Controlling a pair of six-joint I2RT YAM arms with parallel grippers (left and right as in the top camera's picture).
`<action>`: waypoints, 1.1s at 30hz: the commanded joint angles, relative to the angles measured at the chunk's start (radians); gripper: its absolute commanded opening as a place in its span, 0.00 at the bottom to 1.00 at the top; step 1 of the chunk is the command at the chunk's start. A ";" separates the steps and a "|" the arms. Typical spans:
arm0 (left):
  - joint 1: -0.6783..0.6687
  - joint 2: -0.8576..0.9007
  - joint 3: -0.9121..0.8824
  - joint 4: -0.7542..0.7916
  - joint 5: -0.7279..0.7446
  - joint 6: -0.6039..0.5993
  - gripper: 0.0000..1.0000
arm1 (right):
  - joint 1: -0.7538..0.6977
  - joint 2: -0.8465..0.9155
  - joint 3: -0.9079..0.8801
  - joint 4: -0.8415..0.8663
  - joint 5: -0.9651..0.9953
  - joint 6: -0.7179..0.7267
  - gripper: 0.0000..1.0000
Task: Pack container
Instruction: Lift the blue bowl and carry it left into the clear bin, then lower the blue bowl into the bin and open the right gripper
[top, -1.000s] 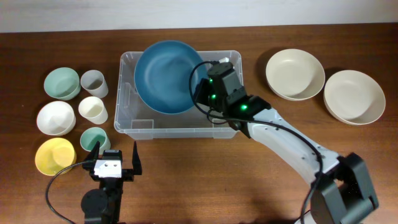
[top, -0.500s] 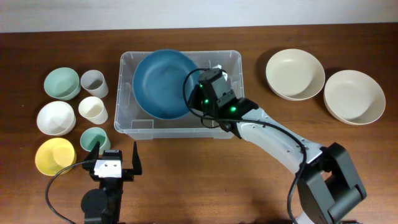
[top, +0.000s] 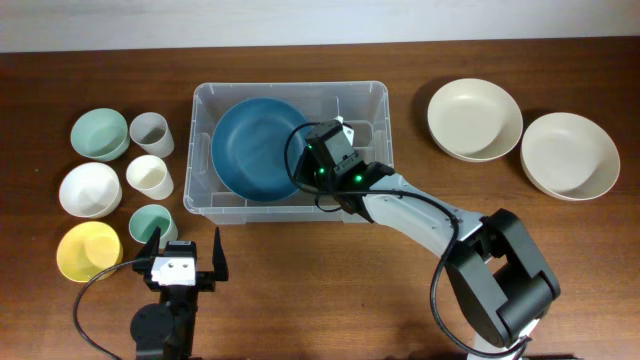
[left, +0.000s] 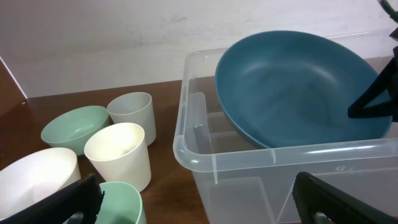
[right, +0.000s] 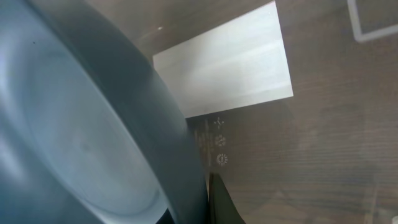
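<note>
at the left edge, small bowls (top: 90, 188) and cups (top: 150, 177) crowd close together. just below them, the left gripper (top: 185, 243) has its fingers spread wide. at centre top, the container (top: 290, 89) has a tilted blue bowl (top: 250, 150) near its left wall, the bowl's right rim pinched by the right gripper (top: 312, 168). two cream bowls (top: 474, 118) sit side by side at the upper right.

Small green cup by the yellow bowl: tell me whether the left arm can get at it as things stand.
Probably yes. The small green cup sits just ahead of the left arm, whose jaws stand open, with nothing between. The yellow bowl close beside it may crowd the grasp.
</note>
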 joint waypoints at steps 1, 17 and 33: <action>0.006 0.000 -0.004 -0.004 -0.006 -0.010 1.00 | 0.005 -0.007 0.018 0.017 0.001 0.017 0.04; 0.006 0.000 -0.004 -0.005 -0.007 -0.009 1.00 | 0.006 0.002 0.018 0.015 -0.051 0.017 0.14; 0.006 0.000 -0.004 -0.004 -0.006 -0.009 1.00 | 0.005 0.002 0.018 0.017 -0.129 0.062 0.20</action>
